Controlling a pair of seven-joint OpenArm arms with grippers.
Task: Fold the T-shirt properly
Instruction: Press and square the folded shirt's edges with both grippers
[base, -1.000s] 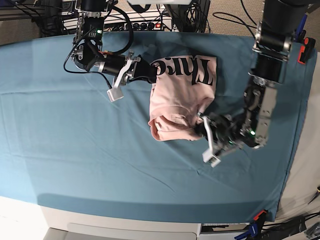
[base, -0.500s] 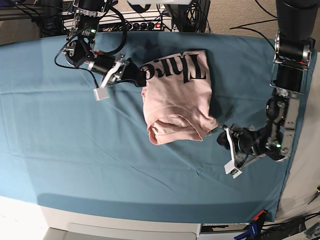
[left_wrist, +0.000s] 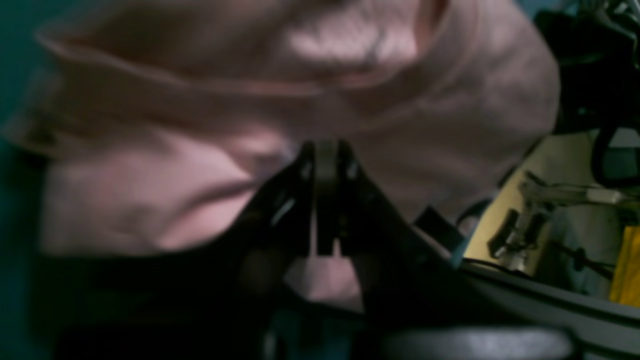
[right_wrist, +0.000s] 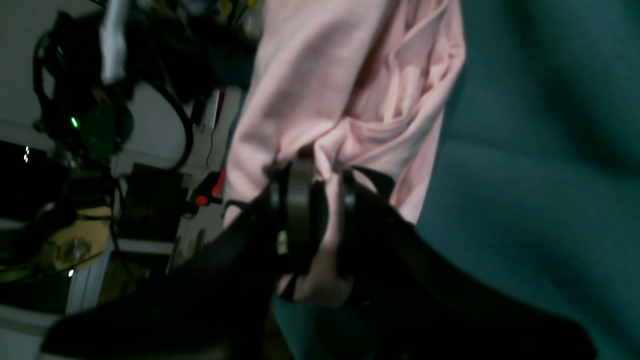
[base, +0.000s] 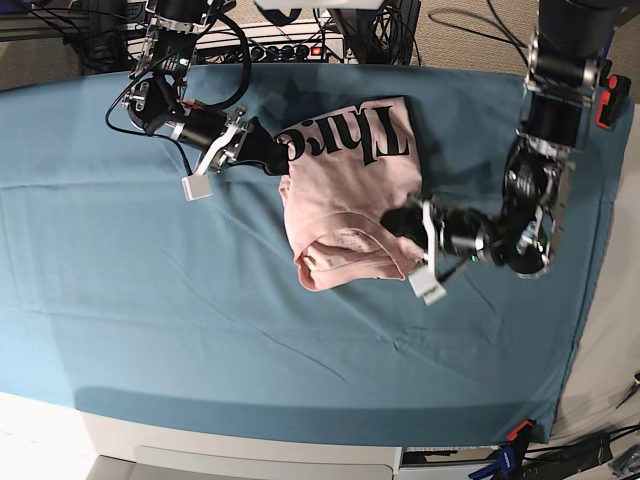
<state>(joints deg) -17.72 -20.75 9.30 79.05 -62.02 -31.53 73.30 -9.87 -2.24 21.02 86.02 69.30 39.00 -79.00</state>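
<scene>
From my base view, the T-shirt (base: 350, 200) lies bunched near the middle of the teal cloth sheet (base: 150, 300), "Three" lettering up at its far edge, a rolled hem toward me. The right gripper (base: 272, 158) bites the shirt's upper left corner beside the lettering; the left gripper (base: 405, 222) is at the shirt's right edge. Equipment clutter and cables (base: 240, 40) sit at the table's near right corner, right by the cloth sheet.

On my left wrist camera, blurred, the left gripper (left_wrist: 325, 165) has its jaws pressed together against pink T-shirt (left_wrist: 200, 150) fabric, which fills most of the view; whether cloth is pinched between them I cannot tell. Equipment clutter shows at the right.

On my right wrist camera, the right gripper (right_wrist: 312, 190) is clamped on a gathered fold of the T-shirt (right_wrist: 350, 75), fabric passing between the pads. The teal cloth sheet (right_wrist: 540, 175) spreads to the right.
</scene>
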